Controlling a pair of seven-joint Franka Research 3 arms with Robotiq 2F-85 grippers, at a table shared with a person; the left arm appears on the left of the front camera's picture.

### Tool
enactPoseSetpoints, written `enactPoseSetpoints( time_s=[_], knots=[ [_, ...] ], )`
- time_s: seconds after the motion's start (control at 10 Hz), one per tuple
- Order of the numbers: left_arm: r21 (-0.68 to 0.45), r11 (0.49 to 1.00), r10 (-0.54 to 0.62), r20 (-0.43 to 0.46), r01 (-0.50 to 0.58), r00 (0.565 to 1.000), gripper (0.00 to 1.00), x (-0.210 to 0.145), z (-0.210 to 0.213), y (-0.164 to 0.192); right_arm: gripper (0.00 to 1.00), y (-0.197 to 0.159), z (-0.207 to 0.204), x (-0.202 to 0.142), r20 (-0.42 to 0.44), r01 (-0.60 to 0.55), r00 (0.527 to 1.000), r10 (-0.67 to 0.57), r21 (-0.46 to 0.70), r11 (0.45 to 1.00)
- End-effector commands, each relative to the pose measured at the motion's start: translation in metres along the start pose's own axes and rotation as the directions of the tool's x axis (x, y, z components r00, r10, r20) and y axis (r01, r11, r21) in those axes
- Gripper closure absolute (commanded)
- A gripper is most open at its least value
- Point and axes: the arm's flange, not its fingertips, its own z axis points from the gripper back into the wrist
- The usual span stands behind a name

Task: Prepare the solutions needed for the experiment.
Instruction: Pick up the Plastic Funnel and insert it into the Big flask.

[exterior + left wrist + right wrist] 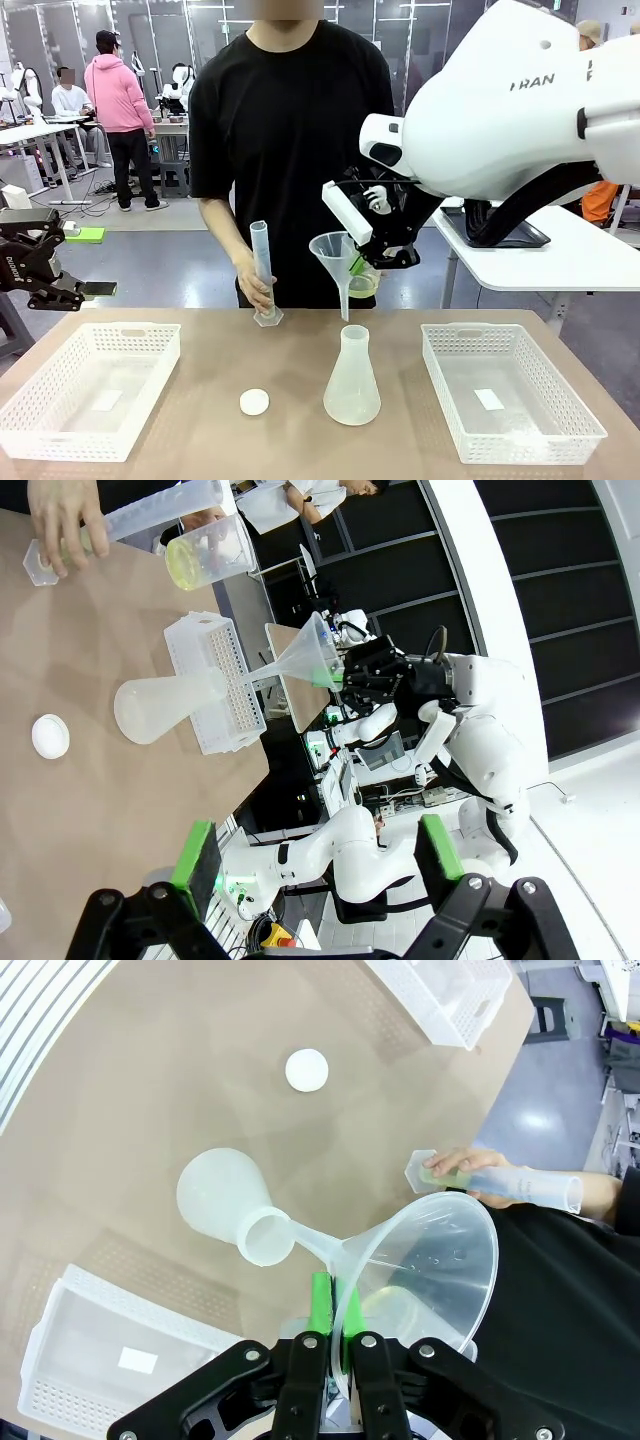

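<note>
The right jaws are clamped on the rim of a clear funnel, its spout hanging below them just over the flask mouth. The solution sits in a beaker just behind them. The left jaws stand apart, well off the bench.

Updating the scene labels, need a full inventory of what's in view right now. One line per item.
funnel: one, clear, in the air above the flask, spout aimed at its mouth
flask: one, frosted conical, table centre
cylinder: one, clear graduated, far centre, base on the table
beaker: one, clear, behind the funnel; its support is unclear
solution: one shallow layer, pale yellow-green, in the beaker
cap: one, white, round, left of the flask
baskets: two, white, left basket and right basket at the table ends
table: one, brown
person's hand: one, gripping the cylinder
left gripper: open, off the table's left edge
right gripper: shut on the funnel rim
</note>
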Motion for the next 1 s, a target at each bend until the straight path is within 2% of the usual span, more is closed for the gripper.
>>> enactPoseSetpoints(
  time_s=[0.0,0.9],
  knots=[
    [-0.025,1.0,0.008,0.01,-0.008,1.0,0.0,0.002,-0.002,-0.003,0.96,0.003,-0.01,-0.004,0.018,-0.025,1.0,0.025,-0.017,1.0],
    [-0.025,1.0,0.008,0.01,-0.008,1.0,0.0,0.002,-0.002,-0.003,0.96,0.017,-0.038,-0.026,0.03,0.043,0.999,-0.042,-0.028,0.999]
  ],
)
